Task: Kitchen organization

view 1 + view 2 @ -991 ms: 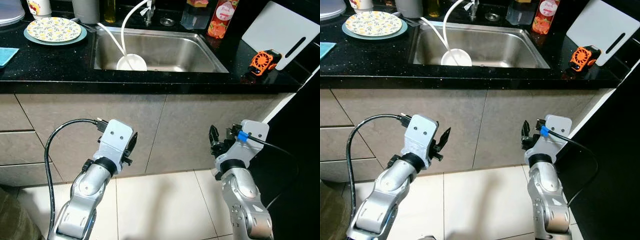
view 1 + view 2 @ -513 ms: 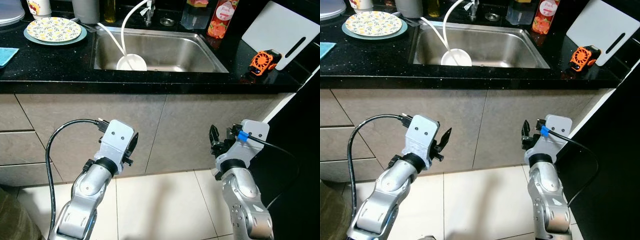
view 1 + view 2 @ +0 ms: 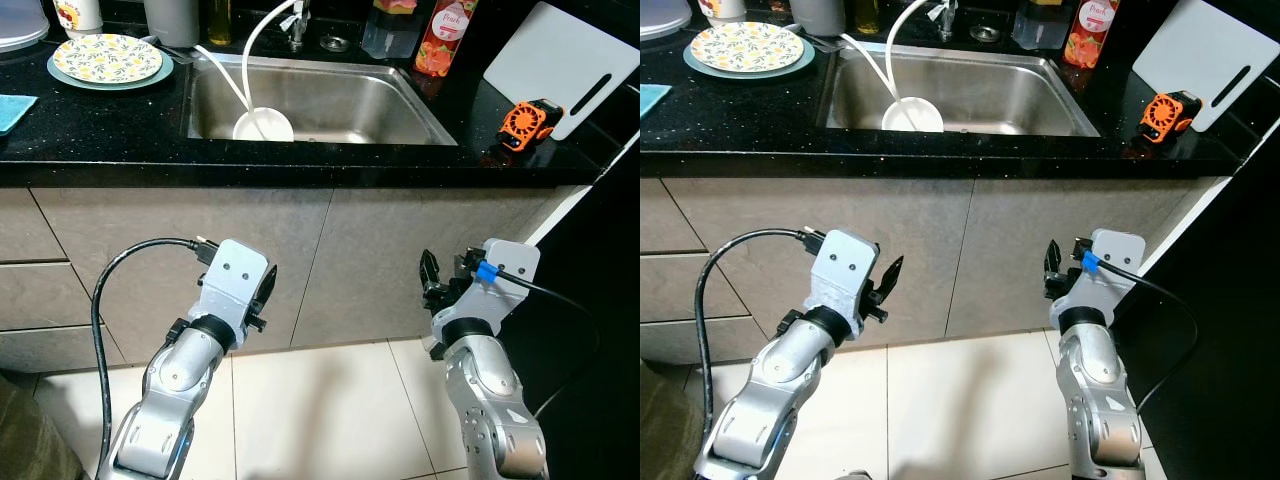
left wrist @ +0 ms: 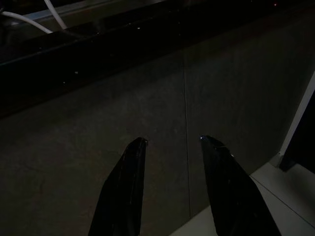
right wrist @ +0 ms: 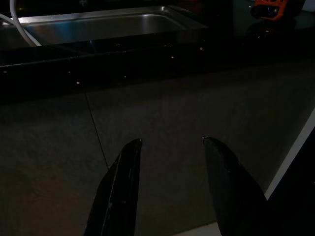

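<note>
While both my pincers, left pincer [image 4: 170, 142] and right pincer [image 5: 170, 142], hang open and empty, the white round bowl [image 3: 263, 125] in the steel sink [image 3: 400, 100] sits up above, nearer my left one.

Two silver arms with black joint rings. Left arm [image 3: 175, 370]: black cable looped to wrist. Right arm [image 3: 488, 380]: black cable, blue clip. Black tapered fingers [image 4: 123, 191].

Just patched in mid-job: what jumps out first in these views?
The stainless steel sink set in the black countertop, with a white bowl inside. Left of it sits a yellow patterned plate; right of it an orange-black gadget by a white cutting board. The left gripper and right gripper hang open below, facing the cabinet front.
</note>
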`<state>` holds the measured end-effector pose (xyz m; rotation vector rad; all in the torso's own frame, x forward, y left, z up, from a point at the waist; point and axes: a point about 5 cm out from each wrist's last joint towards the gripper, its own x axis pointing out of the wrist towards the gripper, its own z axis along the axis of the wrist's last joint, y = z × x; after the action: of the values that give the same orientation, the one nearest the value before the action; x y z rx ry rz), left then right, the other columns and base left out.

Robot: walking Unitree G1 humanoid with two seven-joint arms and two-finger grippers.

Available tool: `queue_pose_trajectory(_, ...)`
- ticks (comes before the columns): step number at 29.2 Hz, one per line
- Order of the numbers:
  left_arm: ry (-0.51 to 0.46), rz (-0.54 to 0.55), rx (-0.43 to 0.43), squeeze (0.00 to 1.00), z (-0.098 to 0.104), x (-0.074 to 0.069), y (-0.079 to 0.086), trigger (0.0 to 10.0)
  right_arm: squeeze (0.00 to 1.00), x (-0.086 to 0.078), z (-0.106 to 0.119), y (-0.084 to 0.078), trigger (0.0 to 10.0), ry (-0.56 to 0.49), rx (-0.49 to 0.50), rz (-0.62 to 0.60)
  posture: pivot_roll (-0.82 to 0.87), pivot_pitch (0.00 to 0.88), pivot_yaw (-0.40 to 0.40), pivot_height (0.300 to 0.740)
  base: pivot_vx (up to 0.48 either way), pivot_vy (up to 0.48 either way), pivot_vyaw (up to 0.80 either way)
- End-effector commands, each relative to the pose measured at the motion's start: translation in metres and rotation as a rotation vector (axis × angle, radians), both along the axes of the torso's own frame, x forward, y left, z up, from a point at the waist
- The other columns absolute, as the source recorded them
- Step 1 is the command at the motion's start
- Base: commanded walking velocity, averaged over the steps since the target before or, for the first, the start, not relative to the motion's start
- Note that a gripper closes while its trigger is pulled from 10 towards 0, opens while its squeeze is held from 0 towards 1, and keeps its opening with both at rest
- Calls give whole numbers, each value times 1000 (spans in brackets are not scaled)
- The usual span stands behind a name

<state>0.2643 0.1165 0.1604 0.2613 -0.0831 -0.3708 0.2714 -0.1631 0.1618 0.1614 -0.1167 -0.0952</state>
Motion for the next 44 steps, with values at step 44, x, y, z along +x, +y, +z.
queue_pose_trajectory(44,13,-10,2,0,-3,-1,-2,10000,0,-1,-2,-4,10000,8,-6,-13,204,79,-119,740,0,0,0)
